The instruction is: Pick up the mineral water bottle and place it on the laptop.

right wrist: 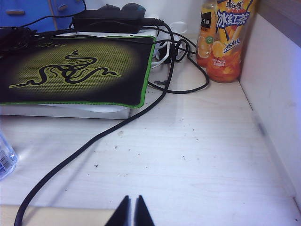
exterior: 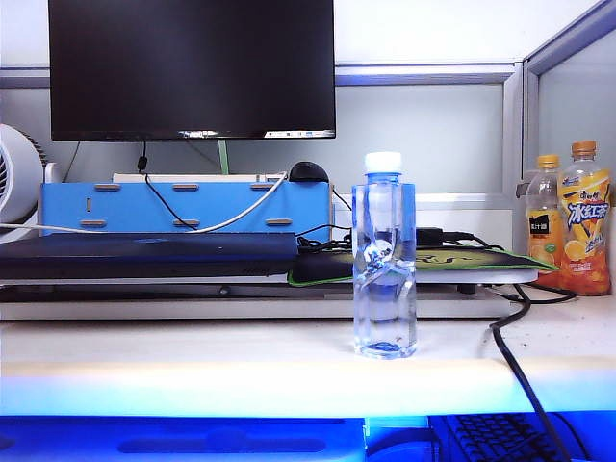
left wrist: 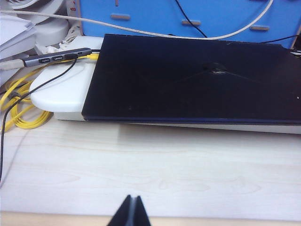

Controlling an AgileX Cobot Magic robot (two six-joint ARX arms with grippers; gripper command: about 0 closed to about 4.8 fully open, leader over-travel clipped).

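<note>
- Your left claw (left wrist: pixel 131 210) is closed and empty, hovering over bare table (left wrist: pixel 155 165) in front of the laptop (left wrist: pixel 197 80).
- Your right claw (right wrist: pixel 130 210) is closed too, holding nothing.
- The water bottle (exterior: pixel 384 258) stands upright at centre frame, right of the laptop (exterior: pixel 144 255).
</note>
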